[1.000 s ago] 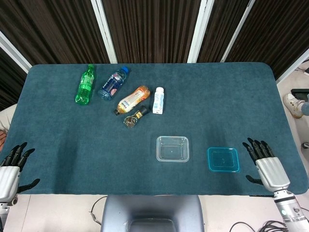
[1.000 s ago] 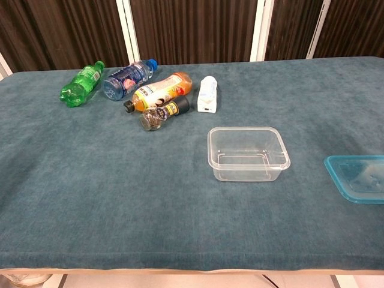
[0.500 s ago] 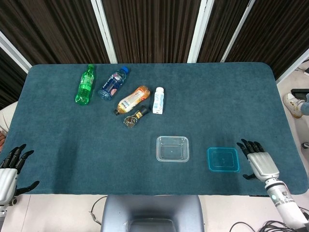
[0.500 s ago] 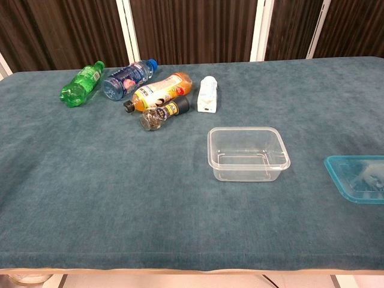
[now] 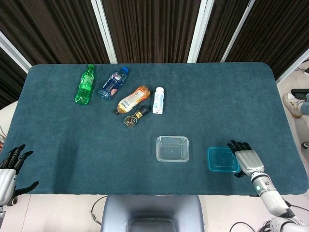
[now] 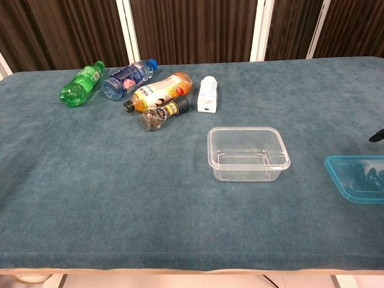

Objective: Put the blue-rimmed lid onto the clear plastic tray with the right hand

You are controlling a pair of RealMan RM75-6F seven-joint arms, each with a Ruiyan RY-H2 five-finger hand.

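The blue-rimmed lid (image 5: 222, 159) (image 6: 357, 179) lies flat on the teal cloth near the front right. The clear plastic tray (image 5: 172, 148) (image 6: 246, 153) stands empty just left of it, a small gap between them. My right hand (image 5: 245, 157) is open, its fingers spread, right at the lid's right edge; whether it touches the lid I cannot tell. In the chest view only a dark fingertip (image 6: 377, 135) shows at the right border. My left hand (image 5: 9, 170) is open at the front left corner, its fingers over the table's edge.
At the back left lie a green bottle (image 5: 85, 84), a blue bottle (image 5: 113, 83), an orange bottle (image 5: 133, 99), a small dark spice jar (image 5: 134, 117) and a white bottle (image 5: 158, 100). The table (image 5: 72, 145) ends close in front of the lid.
My right hand has come down to the table and a little left, from just right of the lid to its right edge. The left hand has stayed still. Lid and tray have not moved.
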